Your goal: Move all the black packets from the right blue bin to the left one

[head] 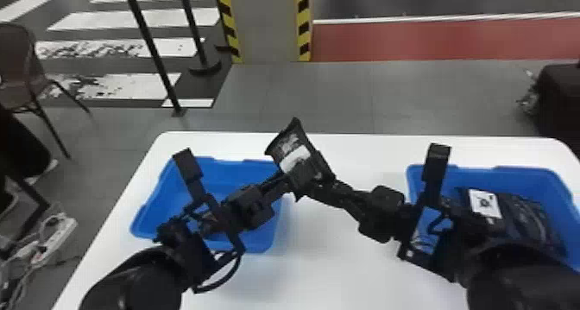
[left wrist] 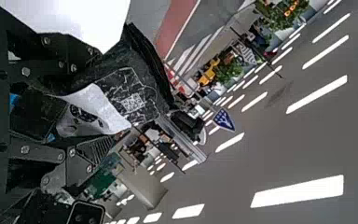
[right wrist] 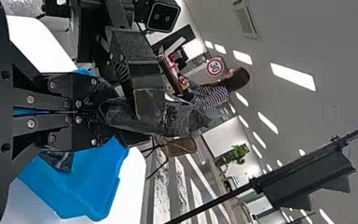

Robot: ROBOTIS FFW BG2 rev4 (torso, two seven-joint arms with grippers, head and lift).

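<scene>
Holding up a black packet (head: 290, 147) over the surface (head: 332, 257), between the two bins and nearer the left bin (head: 166, 197). Pinching one end of it in the right claw (head: 323, 179), with fingers pressed together in the right wrist view. Reaching in from the other side with the left claw (head: 295, 177), spread, with the packet between its fingers in the left wrist view. In the right wrist view, crossing one face of the packet with a finger of the left claw. Tilting the packet in the head view, corner up, with a pale label (head: 294, 159) facing out; in the left wrist view, bulging that label out between the fingers and bearing a square printed code (left wrist: 133, 102) beside it. In the right bin (head: 526, 175), lying in a dark heap below the right arm: more black packets (head: 524, 220), with a white label (head: 485, 203) facing up near the back; too overlapped to count. Partly covering the left bin with the left arm, and showing bare blue along its far side. Past the surface, standing on the floor: black posts (head: 149, 41), a pillar with yellow and black edges (head: 267, 24) and, off to the left, a chair (head: 17, 71).
</scene>
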